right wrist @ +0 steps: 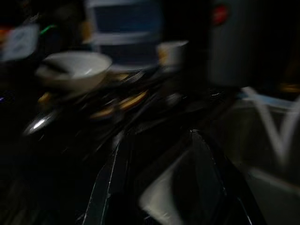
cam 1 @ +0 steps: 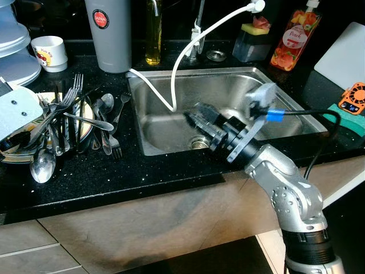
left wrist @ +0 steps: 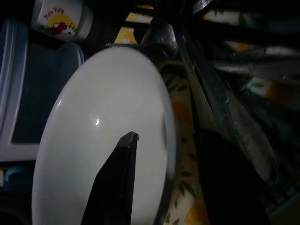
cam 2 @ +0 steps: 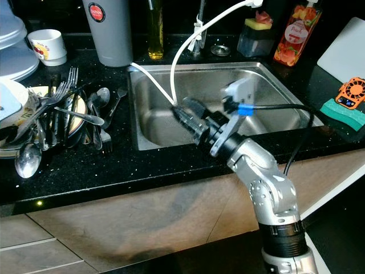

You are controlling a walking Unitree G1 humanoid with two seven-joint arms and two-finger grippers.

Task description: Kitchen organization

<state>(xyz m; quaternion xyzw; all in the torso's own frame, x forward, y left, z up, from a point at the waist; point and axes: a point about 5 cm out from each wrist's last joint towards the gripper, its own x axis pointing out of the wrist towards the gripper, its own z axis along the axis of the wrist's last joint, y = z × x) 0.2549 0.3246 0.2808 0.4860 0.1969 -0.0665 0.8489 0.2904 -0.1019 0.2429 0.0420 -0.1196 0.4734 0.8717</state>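
A pile of dirty plates (cam 1: 85,127) with several forks and spoons (cam 1: 68,105) sits on the black counter left of the steel sink (cam 1: 165,128). My left wrist (cam 1: 17,105) hovers over the pile. In the left wrist view one black finger (left wrist: 117,183) lies inside a white bowl (left wrist: 93,136), and the other finger is outside it. The same bowl (right wrist: 75,69) appears raised above the pile in the right wrist view. My right gripper (cam 1: 197,117) reaches over the sink basin towards the left, open and holding nothing (right wrist: 157,137).
A white hose (cam 1: 182,63) loops from the tap into the sink near the right gripper. Along the back stand a grey tumbler (cam 1: 108,34), an oil bottle (cam 1: 153,34), a small mug (cam 1: 50,51) and a soap bottle (cam 1: 293,40). An orange fan (cam 1: 353,98) lies at the right.
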